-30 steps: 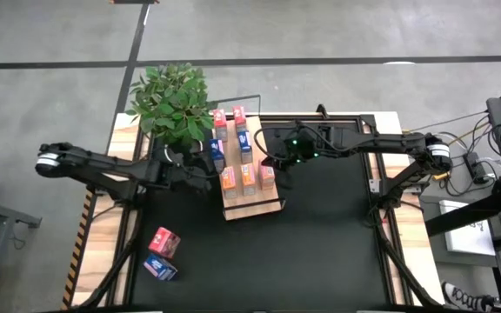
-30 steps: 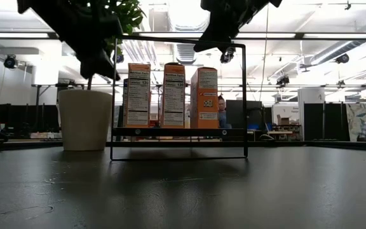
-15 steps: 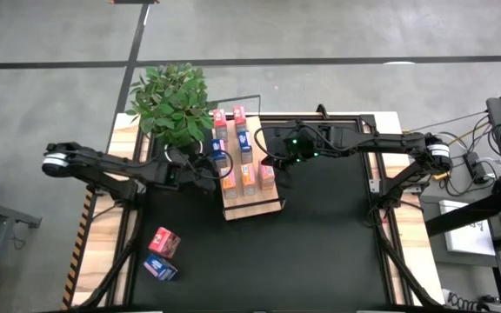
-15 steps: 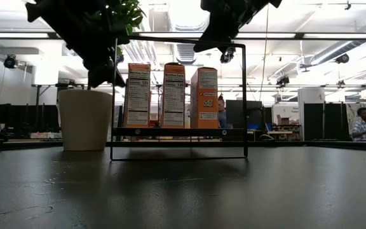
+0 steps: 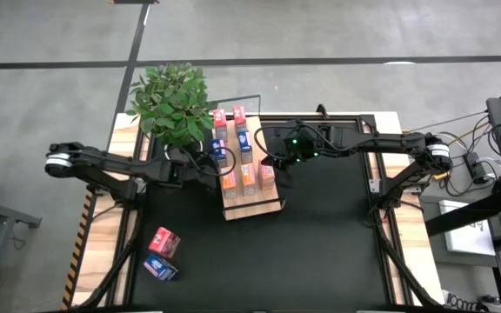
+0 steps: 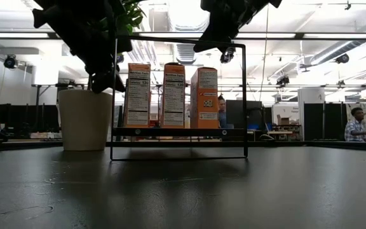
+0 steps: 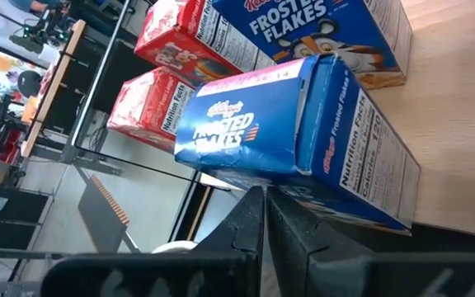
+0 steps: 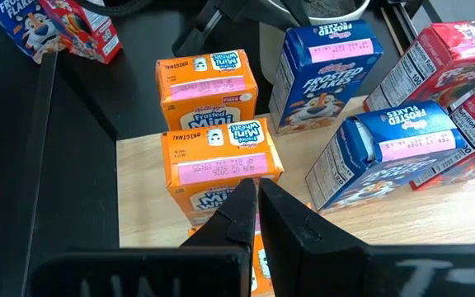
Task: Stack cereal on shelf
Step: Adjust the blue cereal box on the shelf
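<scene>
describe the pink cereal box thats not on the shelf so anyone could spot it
Start at the light-wood shelf in the middle of the black table, then look toward the near left corner. Two loose boxes lie there on the tabletop; the pink-red box is the one nearer the shelf, touching the blue box.

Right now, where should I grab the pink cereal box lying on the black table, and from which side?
Probably from straight above, pinching the pink cereal box across its narrower width. It lies flat and skewed on the table, broad face up, and the blue box crowds one side.
</scene>
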